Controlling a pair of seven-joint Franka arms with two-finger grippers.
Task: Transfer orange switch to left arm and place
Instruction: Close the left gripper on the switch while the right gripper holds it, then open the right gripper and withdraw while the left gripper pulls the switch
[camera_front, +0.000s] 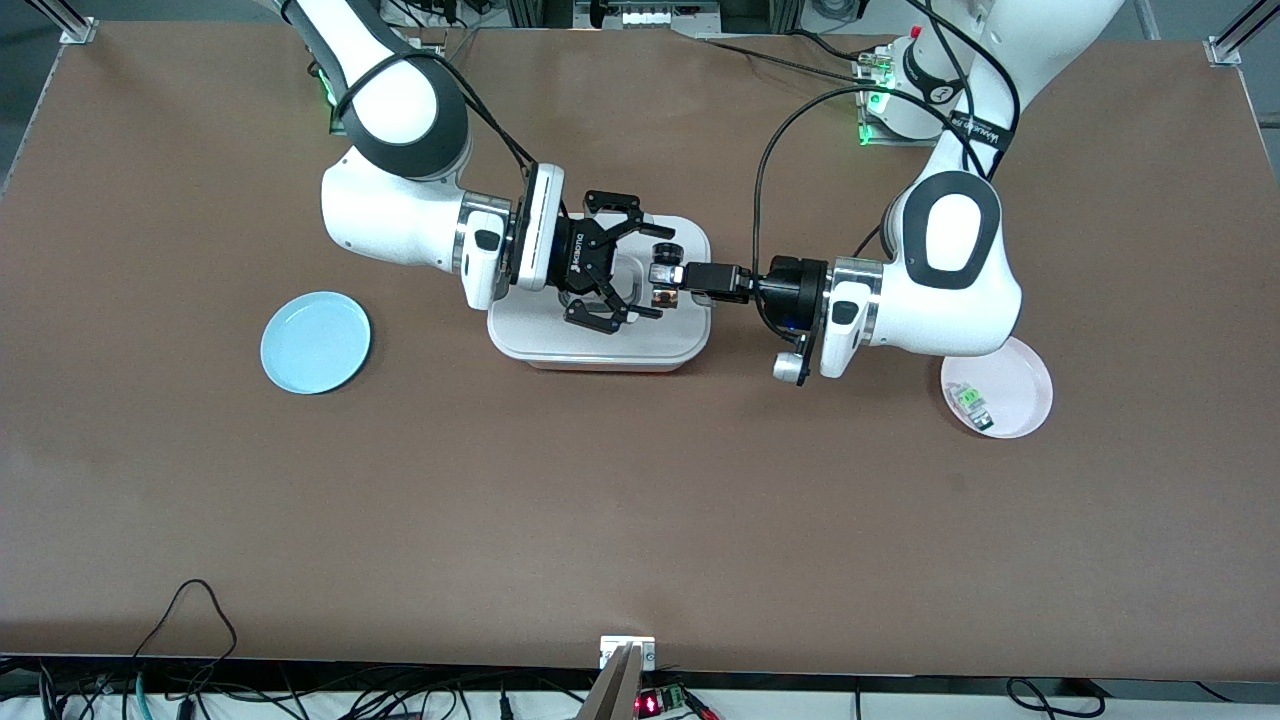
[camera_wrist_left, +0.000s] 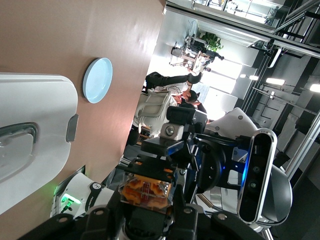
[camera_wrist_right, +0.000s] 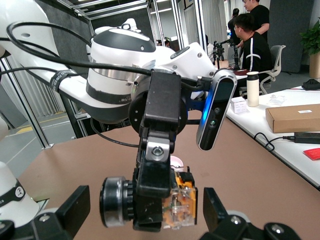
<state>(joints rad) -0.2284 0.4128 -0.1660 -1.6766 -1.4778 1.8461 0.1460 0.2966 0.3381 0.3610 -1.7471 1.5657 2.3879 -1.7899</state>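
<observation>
The orange switch (camera_front: 663, 296) is held in the air over the white box (camera_front: 600, 350). My left gripper (camera_front: 672, 275) is shut on it, reaching in from the left arm's end. In the left wrist view the switch (camera_wrist_left: 147, 191) sits between my left gripper's (camera_wrist_left: 145, 202) black fingers. My right gripper (camera_front: 648, 272) is open, with one finger on each side of the switch and not touching it. In the right wrist view the switch (camera_wrist_right: 167, 202) hangs between my right gripper's (camera_wrist_right: 145, 209) spread fingers (camera_wrist_right: 75, 205), pinched by the left gripper's finger (camera_wrist_right: 156, 165).
A light blue plate (camera_front: 315, 342) lies toward the right arm's end of the table. A pink plate (camera_front: 1010, 400) with a small green-and-clear component (camera_front: 970, 403) lies toward the left arm's end, partly under the left arm. The box (camera_wrist_left: 35, 135) and blue plate (camera_wrist_left: 97, 80) show in the left wrist view.
</observation>
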